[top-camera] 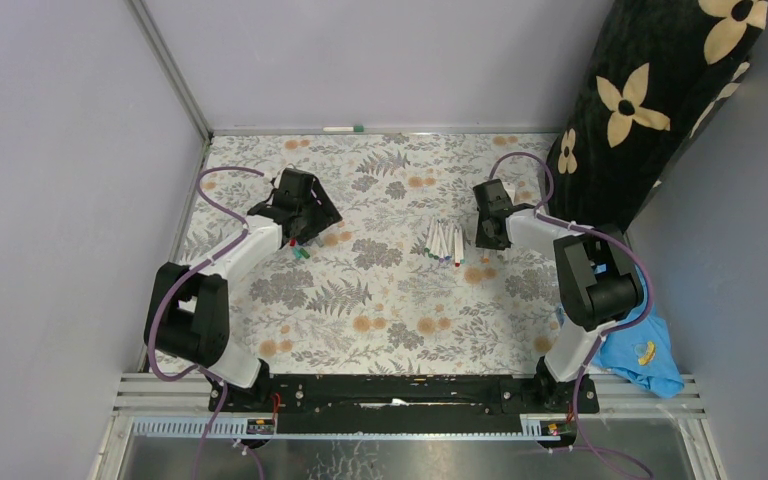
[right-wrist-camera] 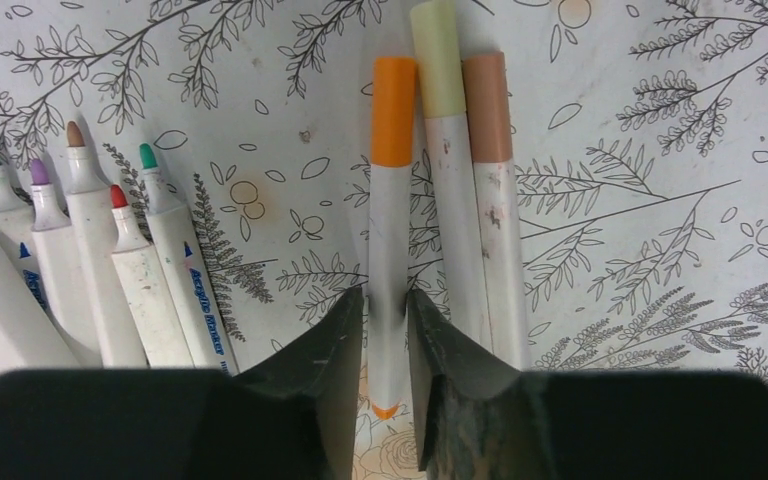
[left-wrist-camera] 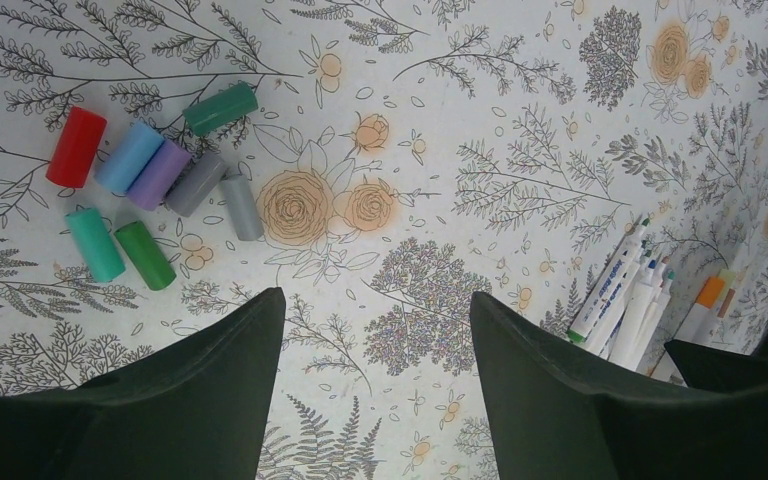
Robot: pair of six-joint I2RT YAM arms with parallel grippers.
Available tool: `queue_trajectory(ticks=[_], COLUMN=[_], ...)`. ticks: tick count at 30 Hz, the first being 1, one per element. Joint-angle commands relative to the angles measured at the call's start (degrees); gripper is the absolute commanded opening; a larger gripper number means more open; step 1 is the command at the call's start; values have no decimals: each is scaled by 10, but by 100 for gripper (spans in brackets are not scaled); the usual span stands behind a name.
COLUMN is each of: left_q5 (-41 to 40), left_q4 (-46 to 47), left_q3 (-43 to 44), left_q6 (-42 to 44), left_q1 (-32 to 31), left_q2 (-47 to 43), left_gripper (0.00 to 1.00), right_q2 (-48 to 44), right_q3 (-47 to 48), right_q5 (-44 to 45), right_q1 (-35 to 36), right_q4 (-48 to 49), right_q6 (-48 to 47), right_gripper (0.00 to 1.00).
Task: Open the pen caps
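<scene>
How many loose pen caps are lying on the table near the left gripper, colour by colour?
red cap: 1
light blue cap: 1
purple cap: 1
grey caps: 2
dark green cap: 1
bright green cap: 1
teal cap: 1
Total: 8

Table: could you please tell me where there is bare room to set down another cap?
Bare cloth lies between the loose caps and the uncapped pens, and across the near half. Crowded around the right gripper on the orange-capped pen.
</scene>
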Motion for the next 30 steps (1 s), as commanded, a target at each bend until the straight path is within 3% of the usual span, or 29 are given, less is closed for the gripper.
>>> queue_trajectory(ticks=[1, 7, 18, 30], left_q5=[4, 8, 75, 252], left_q4=[30, 28, 46, 135], left_q3=[-6, -5, 6, 12], left_q6=[2, -3, -2, -45], left_q1=[-2, -2, -2, -5], left_q2=[-17, -24, -40, -14], left_gripper=[75, 75, 76, 78], right_q2=[20, 12, -126, -111], right_q3=[5, 2, 17, 111], right_q5=[-19, -22, -101, -247], right_q1=[-5, -5, 11, 137], right_q4=[-10, -25, -46, -90], right_q6=[10, 14, -23, -13], right_gripper=[23, 0, 0, 0])
